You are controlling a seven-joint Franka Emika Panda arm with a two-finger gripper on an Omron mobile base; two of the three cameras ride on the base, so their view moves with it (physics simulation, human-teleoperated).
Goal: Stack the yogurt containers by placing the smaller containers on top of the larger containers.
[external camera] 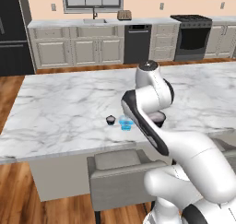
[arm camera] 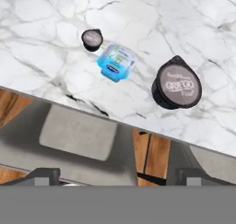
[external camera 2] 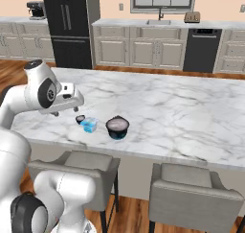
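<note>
Three yogurt cups [arm camera: 115, 62] on one marble counter [external camera 2: 182, 107]; two grey stools [external camera 2: 76, 167].

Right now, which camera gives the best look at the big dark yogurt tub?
The hand view: the wide dark tub sits unblocked, its lid lettering visible. The right base view shows it smaller but clear; in the left base view the arm covers most of it.

A white marble bench [external camera 2: 191, 112] with grey veining carries three yogurt cups in a row near its front edge. The tiny dark cup [arm camera: 91, 38] stands just beside the translucent blue cup [arm camera: 115, 62], the two nearly touching. The wide dark tub [arm camera: 177, 83], with its pale grey top, sits apart from them along the same edge.
</note>
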